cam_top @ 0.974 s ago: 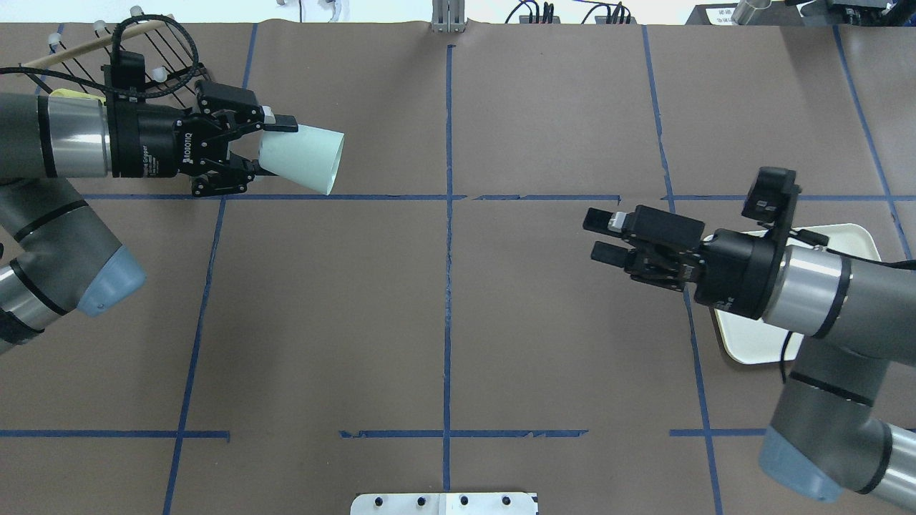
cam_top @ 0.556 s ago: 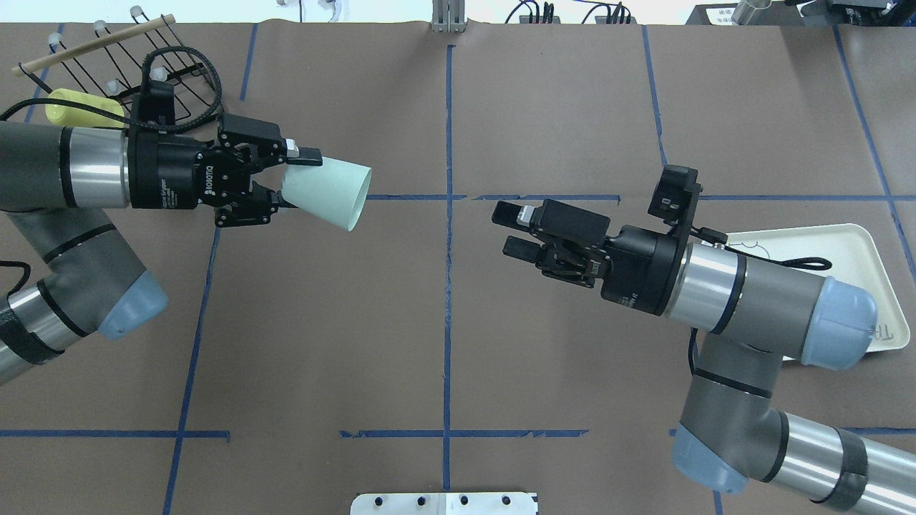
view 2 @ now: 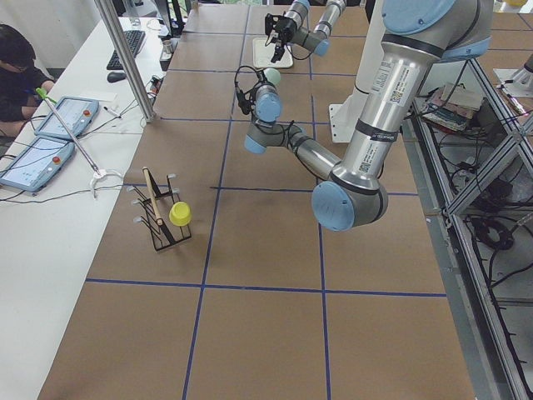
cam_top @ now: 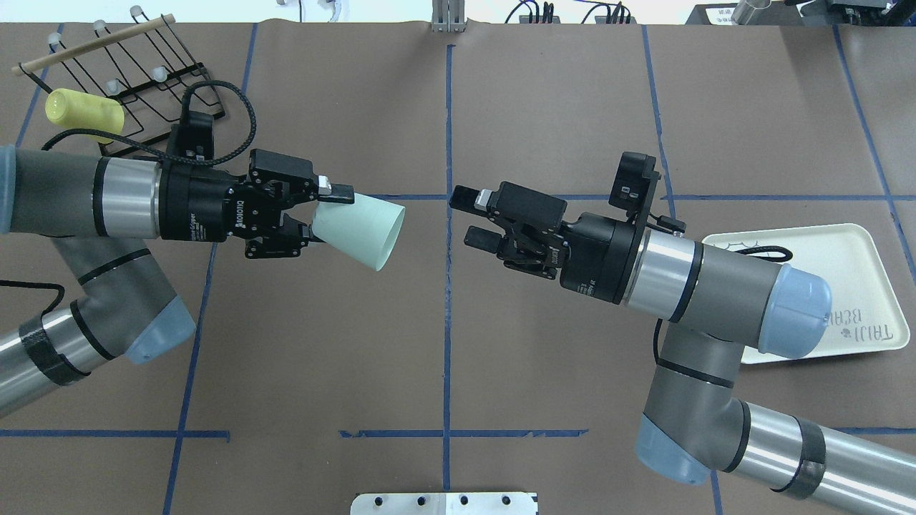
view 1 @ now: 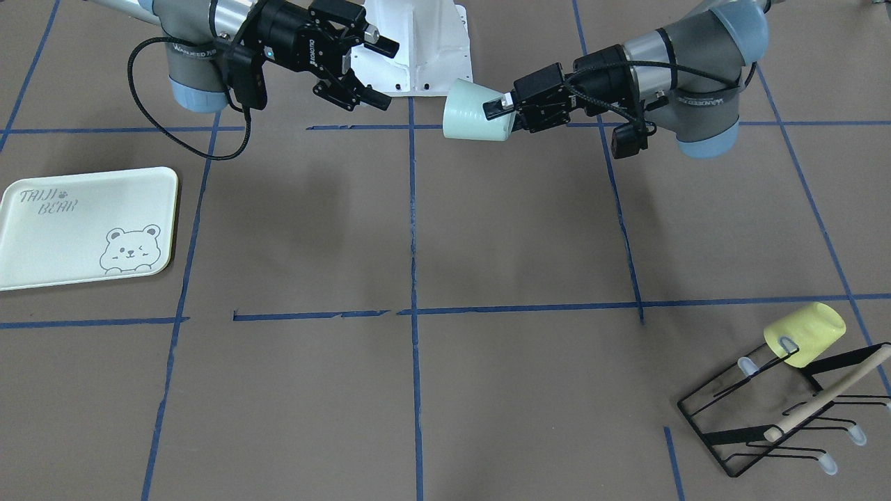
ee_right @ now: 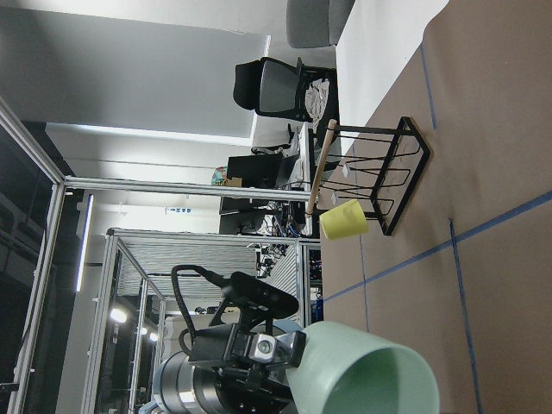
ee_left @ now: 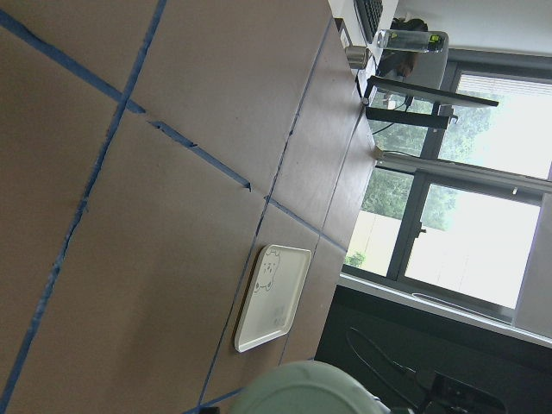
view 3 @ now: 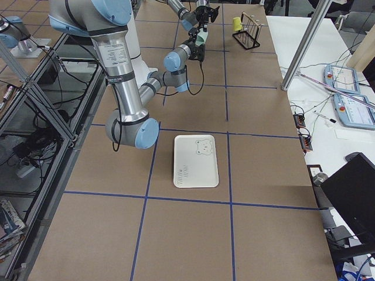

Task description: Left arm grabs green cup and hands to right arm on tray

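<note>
My left gripper is shut on the base of the green cup and holds it on its side above the table, mouth towards the right arm. The cup also shows in the front view and fills the bottom of the right wrist view. My right gripper is open and empty. It faces the cup's mouth across a short gap near the centre line. The tray lies flat at the right, partly hidden by the right arm; the front view shows the whole tray with nothing on it.
A pale yellow cup hangs on a black wire rack with a wooden bar at the far left corner. Blue tape lines cross the brown table. A white mount plate sits at the near edge.
Both arms have moved towards the centre. The left gripper carried the green cup right and nearer. The right gripper moved left, off the tray, and the gap between them has narrowed.
</note>
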Tool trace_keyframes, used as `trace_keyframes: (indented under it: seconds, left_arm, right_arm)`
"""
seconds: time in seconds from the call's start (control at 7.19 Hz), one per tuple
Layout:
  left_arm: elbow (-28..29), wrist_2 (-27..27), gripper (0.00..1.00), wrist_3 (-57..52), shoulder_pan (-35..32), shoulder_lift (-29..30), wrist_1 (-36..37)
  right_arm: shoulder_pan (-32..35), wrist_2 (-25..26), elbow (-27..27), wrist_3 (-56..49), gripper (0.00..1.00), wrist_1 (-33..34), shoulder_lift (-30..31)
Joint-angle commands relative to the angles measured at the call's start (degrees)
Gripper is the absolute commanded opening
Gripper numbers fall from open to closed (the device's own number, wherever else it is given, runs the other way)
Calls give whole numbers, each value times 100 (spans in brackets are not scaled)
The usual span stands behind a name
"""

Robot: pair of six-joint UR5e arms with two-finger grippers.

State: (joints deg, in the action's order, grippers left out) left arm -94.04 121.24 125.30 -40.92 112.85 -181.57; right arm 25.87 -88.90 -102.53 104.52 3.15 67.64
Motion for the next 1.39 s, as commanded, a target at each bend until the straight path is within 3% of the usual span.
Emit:
trace_keyframes:
  seconds: [0.0,0.42,1.25]
  left_arm:
    - [-96,-152,37,47,120,105,-10]
    - [-158,-662,38,196,514,114,-28]
    - [-150,-698,38,196,559,132,-19]
  right_arm:
    - [-12,4,22,190,98,-7,-49]
    - [-47,4,14,279,96,-33,-58]
    - [-267,145,14,376,89,11,-216]
